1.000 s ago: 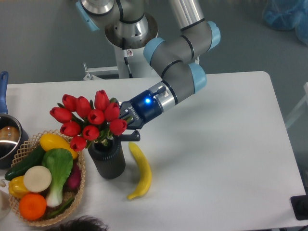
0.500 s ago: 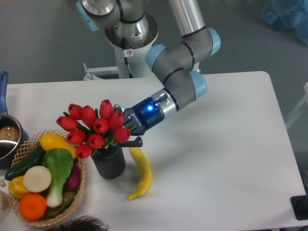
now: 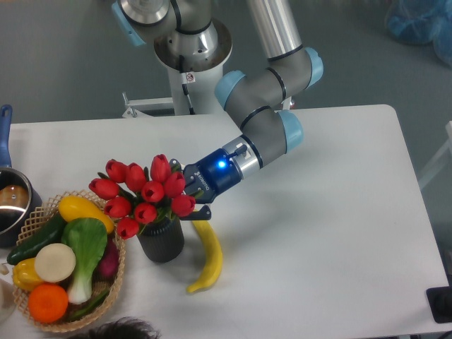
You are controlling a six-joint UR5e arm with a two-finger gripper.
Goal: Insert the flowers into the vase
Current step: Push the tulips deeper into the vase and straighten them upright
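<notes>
The flowers (image 3: 145, 194), a bunch of red tulip buds with green leaves, stand over the mouth of the dark grey vase (image 3: 162, 240), their stems going down into it. The vase stands upright on the white table, left of centre. My gripper (image 3: 191, 196) reaches in from the right and is shut on the flowers' stems just above the vase's rim. The buds hide the stems and most of the vase's mouth.
A yellow banana (image 3: 207, 253) lies just right of the vase, under the gripper. A woven basket (image 3: 119, 272) with vegetables and an orange sits just left of the vase. A pot (image 3: 10, 205) sits at the left edge. Dark hair (image 3: 116, 329) shows at the bottom edge.
The gripper has carried the flowers down and to the right. The bunch now sits lower over the vase, with its stems deeper in the mouth.
</notes>
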